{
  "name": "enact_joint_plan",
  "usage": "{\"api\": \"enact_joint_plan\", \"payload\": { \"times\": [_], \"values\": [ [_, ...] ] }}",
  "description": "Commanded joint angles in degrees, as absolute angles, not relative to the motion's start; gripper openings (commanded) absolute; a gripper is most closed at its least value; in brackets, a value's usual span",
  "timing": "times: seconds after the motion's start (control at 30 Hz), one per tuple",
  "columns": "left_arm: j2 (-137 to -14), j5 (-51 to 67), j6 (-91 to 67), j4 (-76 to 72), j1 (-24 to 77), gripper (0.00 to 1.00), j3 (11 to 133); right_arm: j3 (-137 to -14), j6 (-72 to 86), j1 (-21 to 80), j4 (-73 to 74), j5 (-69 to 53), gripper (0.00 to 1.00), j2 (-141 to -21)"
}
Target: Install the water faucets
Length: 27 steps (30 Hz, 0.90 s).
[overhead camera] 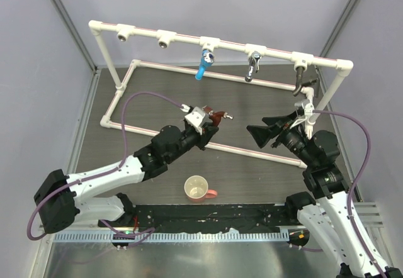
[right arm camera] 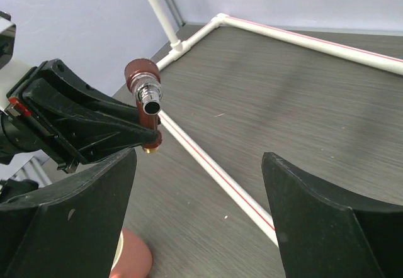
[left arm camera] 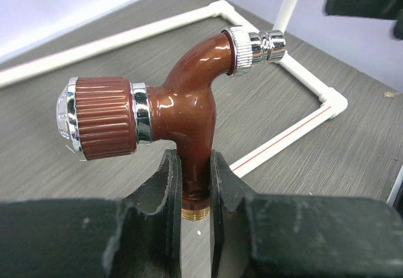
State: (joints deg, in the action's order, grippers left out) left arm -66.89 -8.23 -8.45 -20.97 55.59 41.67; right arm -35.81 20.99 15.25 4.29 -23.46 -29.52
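Observation:
My left gripper (overhead camera: 210,122) is shut on the reddish-brown copper-coloured faucet (left arm camera: 182,111), clamping its lower stem just above the brass thread, and holds it above the table. The faucet also shows in the top view (overhead camera: 217,117) and in the right wrist view (right arm camera: 143,95). My right gripper (overhead camera: 259,135) is open and empty, facing the left gripper across a gap. On the white pipe rail (overhead camera: 189,39), a blue faucet (overhead camera: 203,64), a chrome-silver faucet (overhead camera: 252,65) and a dark faucet (overhead camera: 298,80) hang from tee sockets. Two sockets (overhead camera: 124,34) at the left stand empty.
A white pipe frame (overhead camera: 113,111) lies flat on the dark table. A pink cup (overhead camera: 198,189) stands near the front between the arms. Grey walls close in on the left, back and right.

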Motion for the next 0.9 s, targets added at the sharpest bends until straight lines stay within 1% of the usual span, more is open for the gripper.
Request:
{"api": "enact_joint_plan", "payload": {
  "times": [0.0,0.27,0.53,0.73,0.87],
  "values": [
    [-67.6,-4.9,-2.3,-31.8,57.3,0.02,42.0,-37.2,22.5,16.0,-1.4,-28.6,0.86,-31.3],
    [-69.4,-1.7,6.1,-36.9,58.2,0.04,42.0,-38.1,22.7,17.1,-3.2,-32.6,0.84,-34.0],
    [-72.9,1.4,7.6,-37.6,59.1,0.04,44.7,-36.7,25.1,19.8,-10.7,-32.9,0.82,-36.4],
    [-73.7,1.3,8.1,-38.4,60.0,0.04,46.0,-36.3,24.3,22.5,-11.7,-30.2,0.75,-38.1],
    [-73.7,1.0,8.3,-39.3,60.1,0.04,45.9,-36.2,22.9,25.0,-10.7,-27.3,0.67,-38.8]
  ]
}}
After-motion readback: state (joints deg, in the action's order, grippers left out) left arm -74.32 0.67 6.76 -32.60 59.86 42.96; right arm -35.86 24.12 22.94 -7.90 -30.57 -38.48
